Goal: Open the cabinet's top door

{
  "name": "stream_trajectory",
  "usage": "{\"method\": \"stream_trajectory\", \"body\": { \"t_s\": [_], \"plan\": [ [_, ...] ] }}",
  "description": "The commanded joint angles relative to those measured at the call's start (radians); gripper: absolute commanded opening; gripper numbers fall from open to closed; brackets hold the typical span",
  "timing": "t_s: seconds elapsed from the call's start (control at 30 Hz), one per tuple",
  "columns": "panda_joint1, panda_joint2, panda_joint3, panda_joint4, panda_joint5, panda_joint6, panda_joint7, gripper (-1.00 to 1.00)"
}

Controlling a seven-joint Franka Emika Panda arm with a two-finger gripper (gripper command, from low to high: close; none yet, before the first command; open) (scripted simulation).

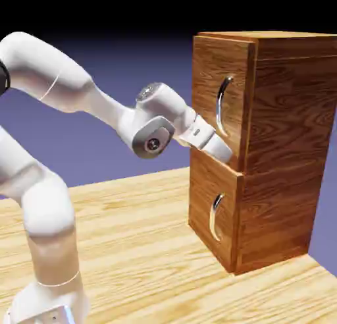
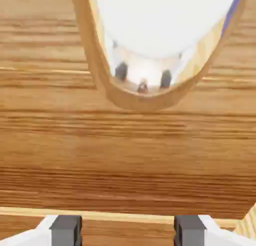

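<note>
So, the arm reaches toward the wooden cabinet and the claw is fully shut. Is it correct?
Not fully: the claw is open, as the hand view shows, with its two fingertips wide apart. The arm does reach toward the wooden cabinet.

Place: simulated robotics scene, looking rendered | Robot: white arm (image 1: 155,128) rising from a light wood-grain surface (image 1: 131,250) | Furniture: reddish-brown cabinet (image 1: 283,138) standing there | Backdrop: plain blue-violet (image 1: 151,85), fading to black above

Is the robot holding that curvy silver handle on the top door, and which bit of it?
No, nothing is held. The gripper is open, and the top door's silver handle isn't between its fingertips.
</note>
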Motion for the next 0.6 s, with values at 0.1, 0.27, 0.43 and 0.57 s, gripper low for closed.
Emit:
{"method": "stream_trajectory", "body": {
  "t_s": [0.1, 0.27, 0.43, 0.57],
  "plan": [
    [-0.145, 0.137, 0.113, 0.006, -0.135, -0.052, -0.139, 0.00],
    [-0.326, 0.307, 0.253, 0.013, -0.304, -0.116, -0.314, 0.00],
    [-0.507, 0.478, 0.394, 0.019, -0.474, -0.180, -0.488, 0.00],
    [-0.652, 0.614, 0.507, 0.025, -0.609, -0.232, -0.627, 0.00]
  ]
}}
